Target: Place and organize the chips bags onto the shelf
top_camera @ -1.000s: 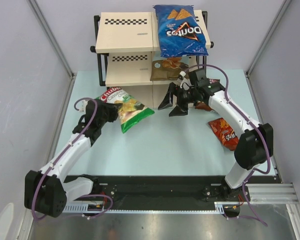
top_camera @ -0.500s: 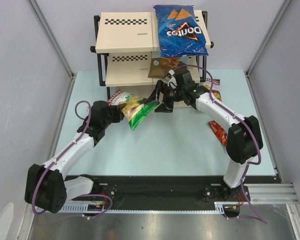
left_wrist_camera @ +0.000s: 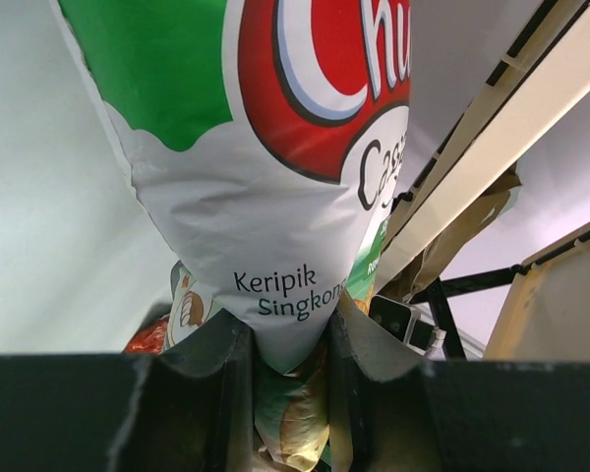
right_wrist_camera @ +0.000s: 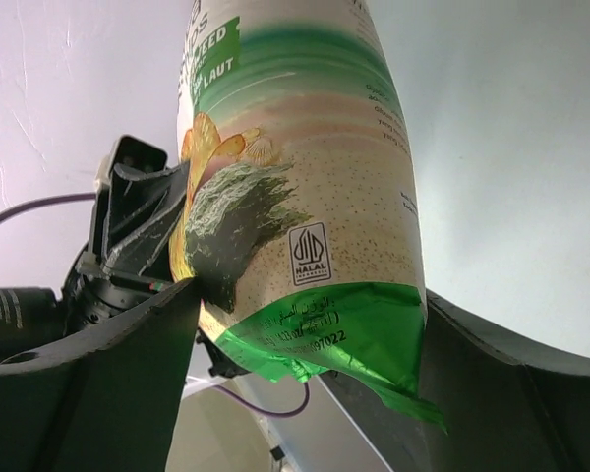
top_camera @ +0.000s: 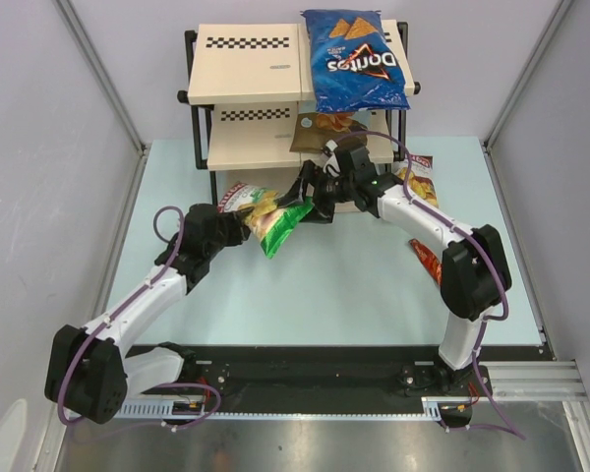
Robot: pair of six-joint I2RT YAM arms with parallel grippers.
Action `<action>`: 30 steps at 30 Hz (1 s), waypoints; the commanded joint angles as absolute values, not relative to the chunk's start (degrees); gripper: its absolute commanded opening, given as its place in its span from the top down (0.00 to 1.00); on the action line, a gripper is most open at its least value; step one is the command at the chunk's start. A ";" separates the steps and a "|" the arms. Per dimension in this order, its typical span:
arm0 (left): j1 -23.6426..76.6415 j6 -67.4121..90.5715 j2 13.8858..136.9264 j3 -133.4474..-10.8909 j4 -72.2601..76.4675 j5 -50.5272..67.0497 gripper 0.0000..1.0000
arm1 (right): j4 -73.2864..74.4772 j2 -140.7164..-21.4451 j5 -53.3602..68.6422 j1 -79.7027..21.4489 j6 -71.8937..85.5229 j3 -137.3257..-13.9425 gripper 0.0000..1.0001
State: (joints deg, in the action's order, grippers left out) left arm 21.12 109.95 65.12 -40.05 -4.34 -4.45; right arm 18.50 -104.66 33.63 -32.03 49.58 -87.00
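My left gripper [top_camera: 239, 225] [left_wrist_camera: 285, 344] is shut on the white end of the green-white Chuba bag [top_camera: 267, 218] [left_wrist_camera: 265, 187], holding it off the table in front of the shelf [top_camera: 251, 74]. My right gripper [top_camera: 306, 198] [right_wrist_camera: 315, 383] stands open, its wide jaws on either side of the bag's green far end [right_wrist_camera: 315, 246]. A blue Doritos bag [top_camera: 356, 61] lies on the top board. A brown bag [top_camera: 320, 129] sits on the middle board. The red Doritos bag [top_camera: 424, 259] and a small Chuba bag [top_camera: 419, 178] lie on the table, partly behind the right arm.
The shelf's black frame and beige boards [left_wrist_camera: 516, 118] run close past the held bag on the right in the left wrist view. White walls [top_camera: 69, 147] enclose the pale blue table [top_camera: 324, 285] on both sides. The arm bases stand on the black rail [top_camera: 305, 379].
My left arm has carried the Chuba bag slightly to the right. My right gripper has swung left from the table's middle and now brackets the bag's far end.
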 commanded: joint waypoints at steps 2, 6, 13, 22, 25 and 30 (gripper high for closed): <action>24.17 114.34 63.55 -39.29 1.84 -1.67 1.00 | 13.28 -103.71 31.73 -33.48 52.12 -86.57 0.18; 24.35 115.40 62.41 -37.71 2.28 -2.11 1.00 | 12.92 -103.97 31.81 -33.75 52.47 -86.48 0.23; 24.35 116.01 61.18 -34.99 5.53 -0.97 0.96 | 13.10 -102.92 31.99 -34.19 51.60 -86.48 0.86; 16.27 102.44 57.05 -37.43 -11.97 8.16 0.34 | 17.81 -100.38 39.20 -30.94 49.40 -86.48 1.00; 11.61 94.86 55.12 -40.86 -20.97 8.62 0.31 | 24.57 -96.78 38.59 -28.04 43.78 -85.43 1.00; 5.81 91.85 50.54 -41.66 -26.35 8.88 0.31 | 31.81 -90.01 31.12 -26.02 33.15 -83.06 1.00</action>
